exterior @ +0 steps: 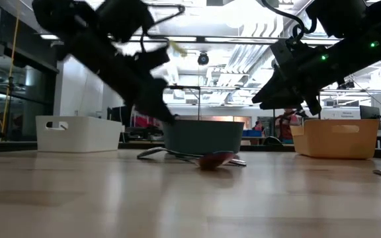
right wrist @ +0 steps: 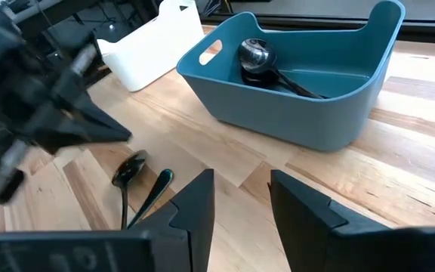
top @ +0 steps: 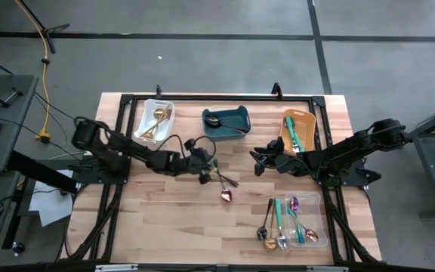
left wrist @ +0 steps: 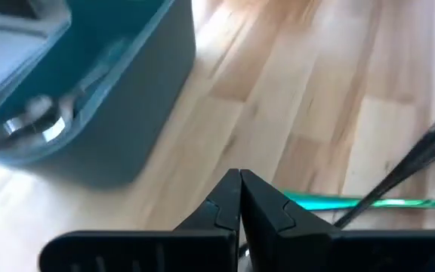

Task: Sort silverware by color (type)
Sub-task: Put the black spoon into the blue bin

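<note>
1. Wooden table [top: 165, 219] at centre frame holds loose silverware: a rose-coloured spoon [top: 227, 195] lies just below the teal bin [top: 242, 119], crossed with dark utensils [top: 223, 179].
2. Left gripper [top: 204, 172], fingers clenched together on nothing visible, sits just left of that pile.
3. Right gripper [top: 258, 160], fingers parted and empty, hovers right of centre.
4. Sorted pieces rest in the white bin [top: 143, 115], orange bin [top: 308, 119] and clear tray [top: 317, 227], lower right.

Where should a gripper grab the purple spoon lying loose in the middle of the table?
Take the purple spoon by its thin handle just above the bowl, coming straight down. It lies flat on the table, and higher up its handle crosses other utensils near the left gripper.
</note>
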You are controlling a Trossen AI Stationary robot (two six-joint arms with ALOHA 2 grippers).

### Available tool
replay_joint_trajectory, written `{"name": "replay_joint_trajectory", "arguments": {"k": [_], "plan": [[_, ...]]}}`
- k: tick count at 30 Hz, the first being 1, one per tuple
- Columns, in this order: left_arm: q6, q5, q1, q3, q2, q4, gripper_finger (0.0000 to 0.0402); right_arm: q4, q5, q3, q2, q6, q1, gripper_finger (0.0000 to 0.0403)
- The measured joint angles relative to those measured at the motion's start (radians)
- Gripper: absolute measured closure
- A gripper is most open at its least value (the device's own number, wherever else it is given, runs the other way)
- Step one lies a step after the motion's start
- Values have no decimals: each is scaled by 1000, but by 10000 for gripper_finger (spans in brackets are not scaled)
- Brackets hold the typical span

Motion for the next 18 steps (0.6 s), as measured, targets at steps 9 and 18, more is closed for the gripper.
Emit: {"name": "replay_joint_trajectory", "arguments": {"k": [9,18], "plan": [[196,328,19,174,-61,-351,356,11,0,0,0,-2,0,279],[357,437,41,357,80,-574,241,12,0,0,0,-17,-1,279]]}}
